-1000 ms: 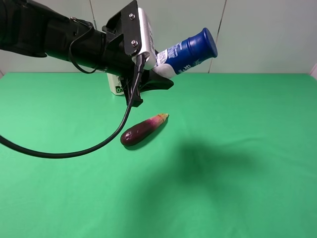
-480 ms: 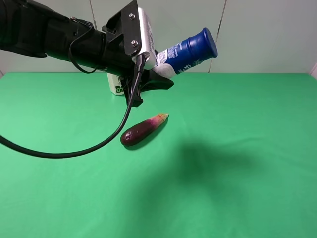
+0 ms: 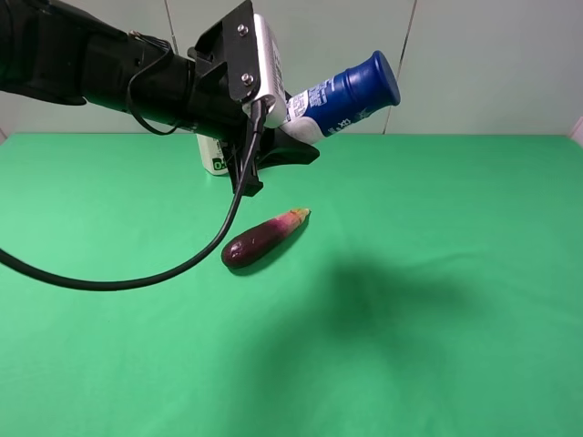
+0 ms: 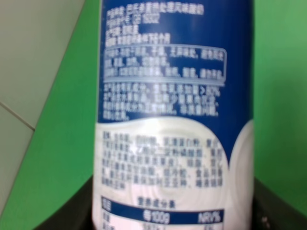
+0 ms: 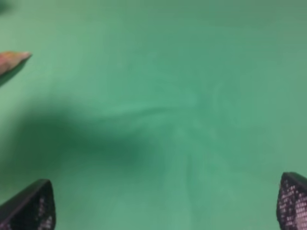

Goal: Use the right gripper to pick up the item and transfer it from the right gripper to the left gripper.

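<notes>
The item, a slim bottle with a dark-blue cap and blue label, is held tilted in the air, cap pointing up and right. My left gripper, on the black arm with the white plate, is shut on its white lower body. In the left wrist view the bottle's label fills the frame, with dark fingers at its sides. My right gripper is open and empty over bare green cloth, with only its two fingertips showing. The right arm is out of the exterior high view.
A purple eggplant lies on the green table below the bottle; its tip shows in the right wrist view. A white milk bottle with a green label stands behind the left arm. A black cable loops down over the table's left side.
</notes>
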